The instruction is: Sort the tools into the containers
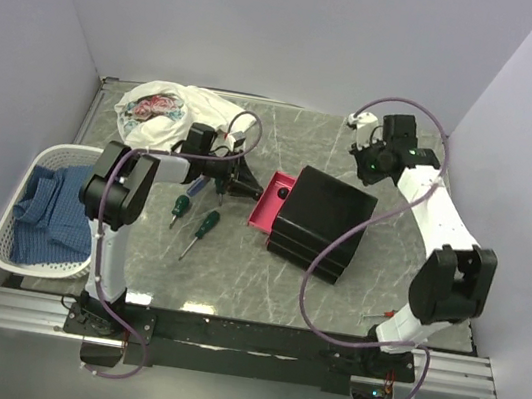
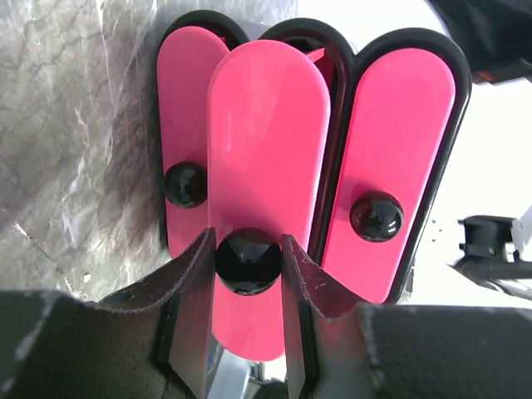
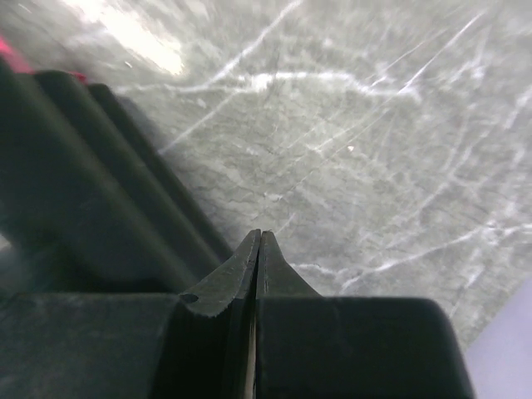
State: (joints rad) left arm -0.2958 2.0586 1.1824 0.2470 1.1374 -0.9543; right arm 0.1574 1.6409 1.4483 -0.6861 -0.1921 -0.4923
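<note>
The black drawer unit (image 1: pixel 321 220) stands mid-table, one pink-red drawer (image 1: pixel 267 203) pulled out to the left. My left gripper (image 1: pixel 248 188) is shut on that drawer's round black knob (image 2: pixel 248 261), one finger on each side of it (image 2: pixel 246 241). Two more pink drawer fronts (image 2: pixel 401 158) flank it, closed. Two green-handled screwdrivers (image 1: pixel 180 204) (image 1: pixel 207 223) and a slim blue item (image 1: pixel 197 187) lie left of the drawer. My right gripper (image 1: pixel 365 162) is shut and empty (image 3: pixel 259 234) above the table beside the unit (image 3: pixel 75 191). The hammer and the third green screwdriver are out of view.
A white patterned cloth (image 1: pixel 174 109) lies at the back left. A white lattice basket (image 1: pixel 8 242) with blue cloth sits at the left edge. A small reddish item (image 1: pixel 384 317) lies by the right arm's base. Walls close the table on three sides.
</note>
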